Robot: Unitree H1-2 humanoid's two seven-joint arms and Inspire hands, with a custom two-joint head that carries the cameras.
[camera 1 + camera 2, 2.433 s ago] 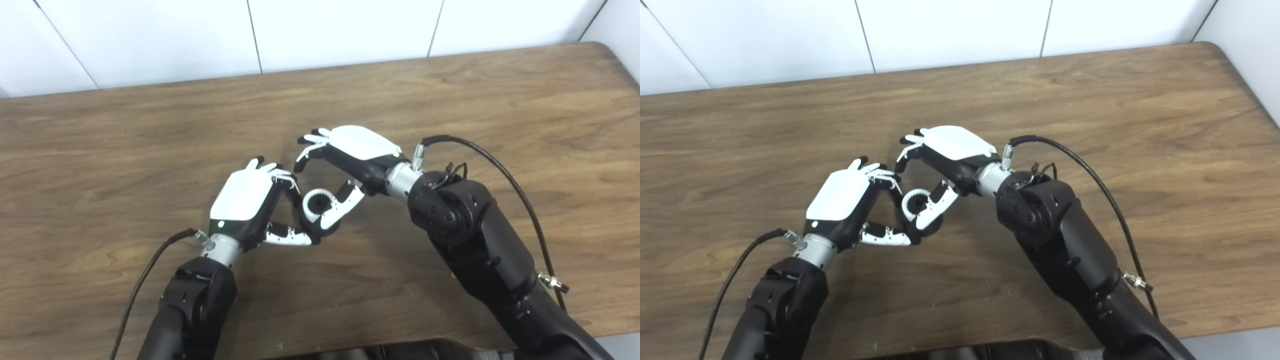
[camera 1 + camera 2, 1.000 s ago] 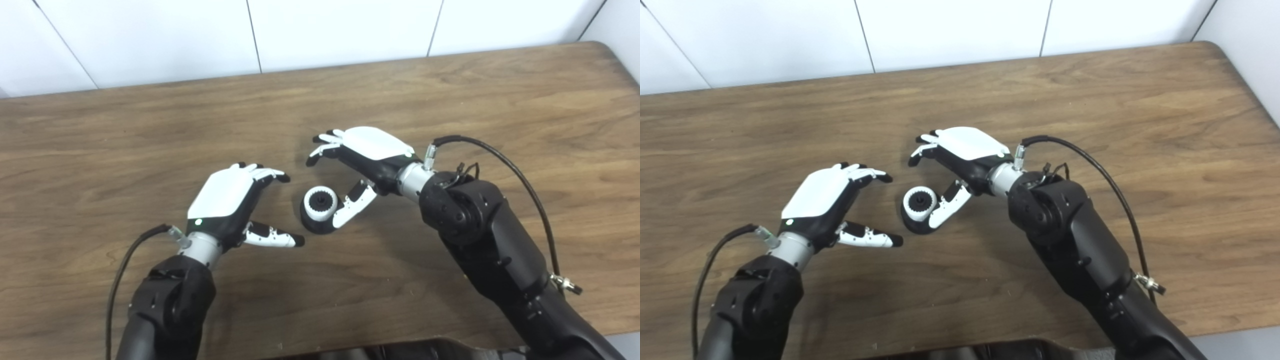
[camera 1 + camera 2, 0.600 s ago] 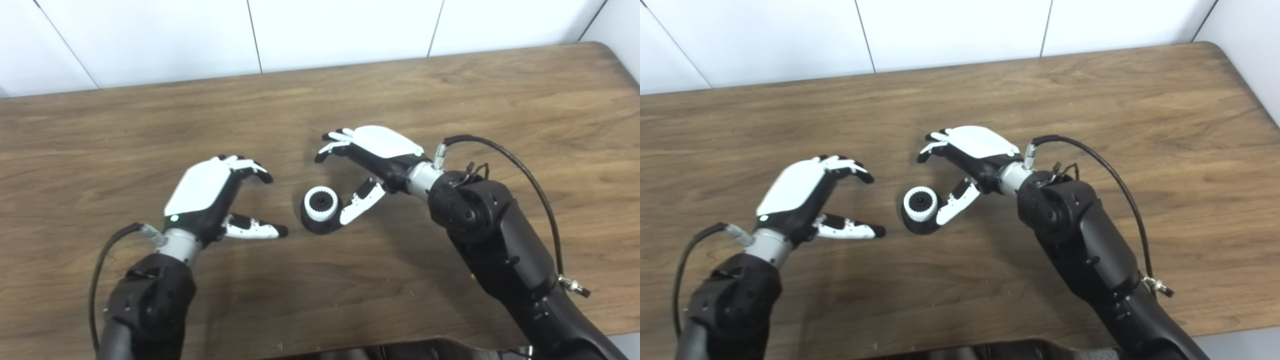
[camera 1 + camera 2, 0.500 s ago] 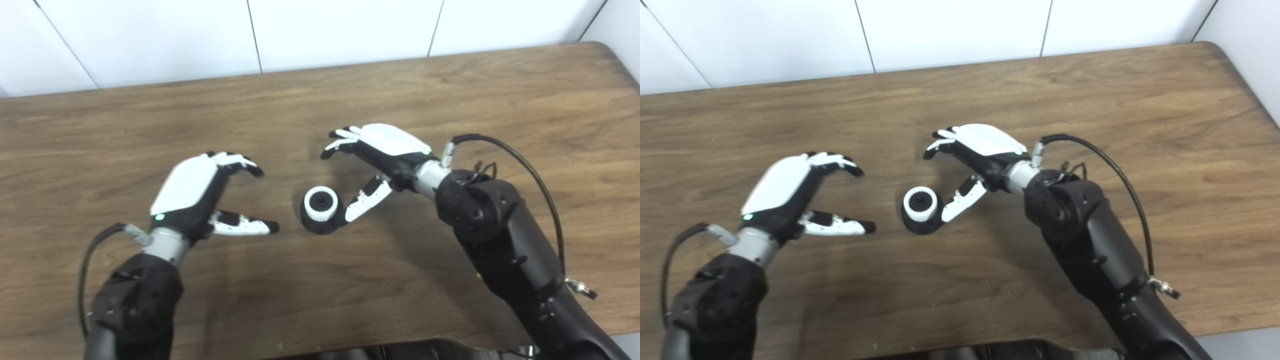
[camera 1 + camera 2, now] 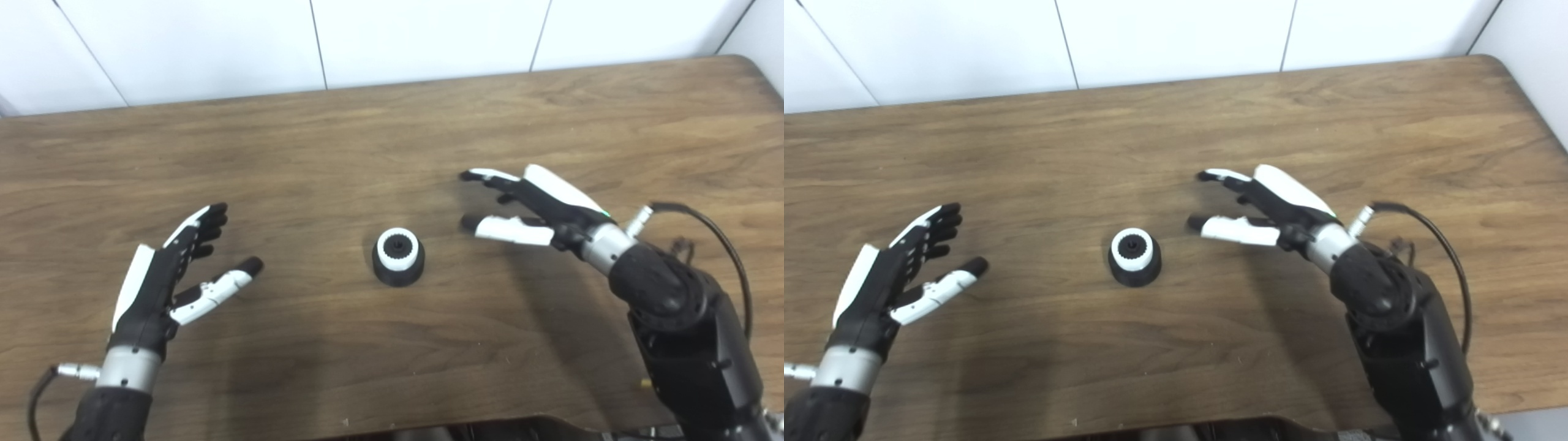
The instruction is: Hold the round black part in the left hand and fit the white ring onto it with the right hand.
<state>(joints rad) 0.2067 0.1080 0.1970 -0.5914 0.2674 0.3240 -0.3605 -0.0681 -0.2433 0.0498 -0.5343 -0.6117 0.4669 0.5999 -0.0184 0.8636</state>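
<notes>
Round black part (image 5: 398,271) stands upright on the wood-grain table (image 5: 367,141) between the two hands, well apart from the left hand (image 5: 162,278) and nearer the right hand (image 5: 539,205), touching neither. Seated on its top is the white ring (image 5: 398,248), ridged around its edge. Both hands hold nothing, their glossy black-and-white fingers spread apart.

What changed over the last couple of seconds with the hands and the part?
Both hands let go and pulled apart: the left robot hand drew back toward the table's left side, the right robot hand toward the right, and both are now open. The round black part with the white ring seated on it stayed standing at the middle of the table.
</notes>
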